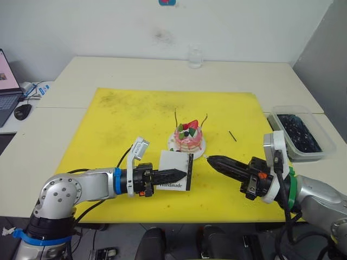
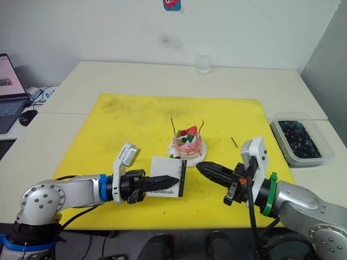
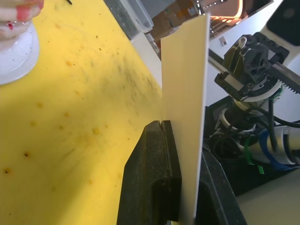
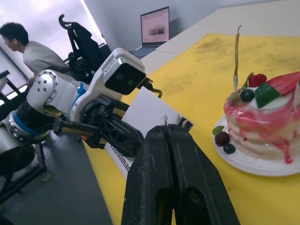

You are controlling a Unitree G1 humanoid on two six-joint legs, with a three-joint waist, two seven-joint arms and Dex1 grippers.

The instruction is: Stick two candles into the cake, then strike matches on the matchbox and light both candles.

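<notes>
Left gripper (image 1: 181, 174): clamped on the matchbox (image 1: 176, 170), which stands upright on edge over the yellow mat (image 1: 108, 130), black striking strip along the side facing the right gripper. Printed "Handmade" readable in the head views; in the left wrist view the box appears edge-on as a pale sheet pinched between the two black fingers (image 3: 154, 187).

Right gripper (image 1: 210, 160): fingers pressed together, tip pointing at the matchbox strip and just short of it. Right wrist view makes clear a detail barely visible from the head — a small pale match (image 4: 164, 119) tip protruding at the closed fingertips.

Cake (image 1: 188, 136): on its white plate (image 1: 198, 153) near the mat's centre, just behind the matchbox and both gripper tips. Two candles (image 1: 175, 117) standing in the top, one on each side, both slightly curved.

Loose dark match (image 1: 232, 136): lying on the mat to the right of the cake, well apart from both grippers.

Off the mat — clear bin (image 1: 300, 132) with dark contents at the right table edge, glass (image 1: 195, 56) at the far edge, laptop (image 1: 6, 86) at the left. Right wrist view also shows a seated person (image 4: 33, 49) in the background.
</notes>
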